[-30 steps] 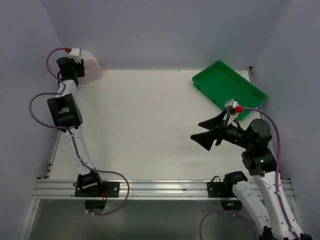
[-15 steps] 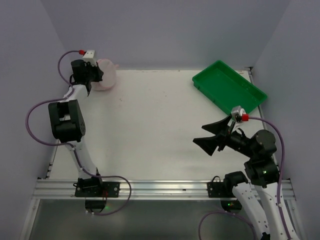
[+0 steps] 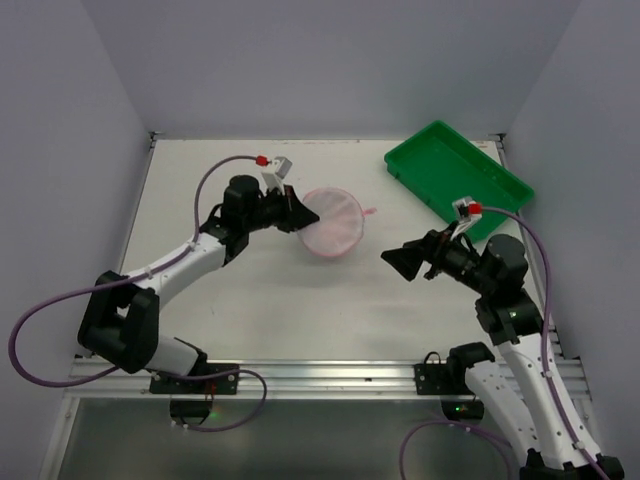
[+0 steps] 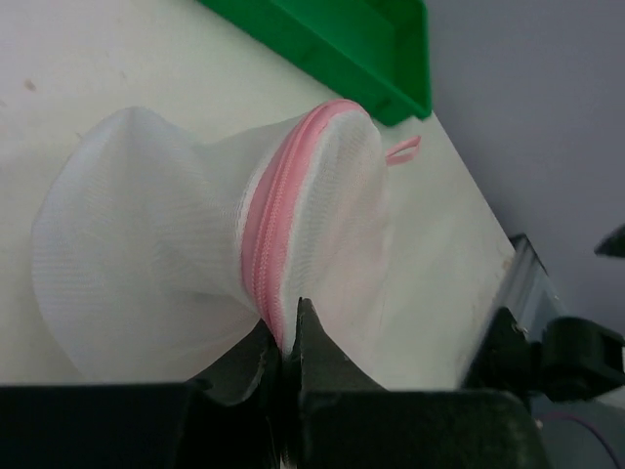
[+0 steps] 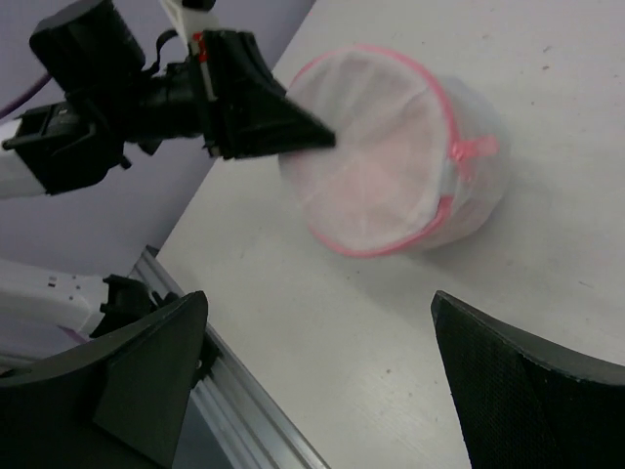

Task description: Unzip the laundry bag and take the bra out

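The laundry bag (image 3: 335,222), white mesh with pink zip trim, is held up in the air over mid-table, its lid flap facing the right arm. My left gripper (image 3: 296,214) is shut on the bag's rim. In the left wrist view the jaws (image 4: 283,337) pinch the mesh right at the pink zip (image 4: 271,230). A pink pull loop (image 4: 402,149) sticks out at the far side. My right gripper (image 3: 405,258) is open and empty, right of the bag, apart from it. In the right wrist view the bag (image 5: 381,166) lies ahead of the open gripper (image 5: 320,322). No bra shows distinctly; only a pinkish tint through the mesh.
A green plastic tray (image 3: 455,178) stands at the back right, close behind my right gripper; its corner shows in the left wrist view (image 4: 342,44). Walls enclose the table on three sides. A metal rail (image 3: 320,378) runs along the near edge.
My left arm has swung from the far left back corner to mid-table, carrying the bag with it. My right gripper has stayed open and shifted slightly, facing the bag.
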You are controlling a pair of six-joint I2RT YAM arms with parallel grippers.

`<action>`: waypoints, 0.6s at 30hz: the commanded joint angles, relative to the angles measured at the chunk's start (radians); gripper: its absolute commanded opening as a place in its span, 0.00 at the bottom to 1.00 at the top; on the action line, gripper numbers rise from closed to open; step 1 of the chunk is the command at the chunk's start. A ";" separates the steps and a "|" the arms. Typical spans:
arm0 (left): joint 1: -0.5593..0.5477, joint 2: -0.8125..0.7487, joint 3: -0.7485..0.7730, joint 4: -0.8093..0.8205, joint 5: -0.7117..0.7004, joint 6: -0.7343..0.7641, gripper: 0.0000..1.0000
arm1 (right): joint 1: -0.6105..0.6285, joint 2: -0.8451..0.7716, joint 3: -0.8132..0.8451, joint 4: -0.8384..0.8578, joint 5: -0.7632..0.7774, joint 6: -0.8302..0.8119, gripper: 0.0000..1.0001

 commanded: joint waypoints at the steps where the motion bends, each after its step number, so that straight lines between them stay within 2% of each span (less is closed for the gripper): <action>1: -0.031 -0.065 -0.121 0.074 0.105 -0.176 0.00 | 0.006 0.041 -0.032 0.043 0.111 0.035 0.99; 3: -0.034 -0.073 -0.193 0.068 0.162 -0.179 0.00 | 0.024 0.090 -0.049 0.061 0.122 0.030 0.98; 6: -0.033 -0.059 -0.265 0.051 0.172 -0.135 0.00 | 0.070 0.177 -0.100 0.109 0.148 0.019 0.93; 9: -0.033 -0.019 -0.293 0.034 0.199 -0.104 0.00 | 0.134 0.254 -0.123 0.178 0.191 0.013 0.83; 13: -0.031 0.006 -0.301 0.038 0.221 -0.074 0.00 | 0.181 0.393 -0.117 0.236 0.211 -0.005 0.70; 18: -0.018 0.022 -0.273 -0.003 0.216 -0.054 0.00 | 0.198 0.469 -0.105 0.313 0.171 -0.054 0.61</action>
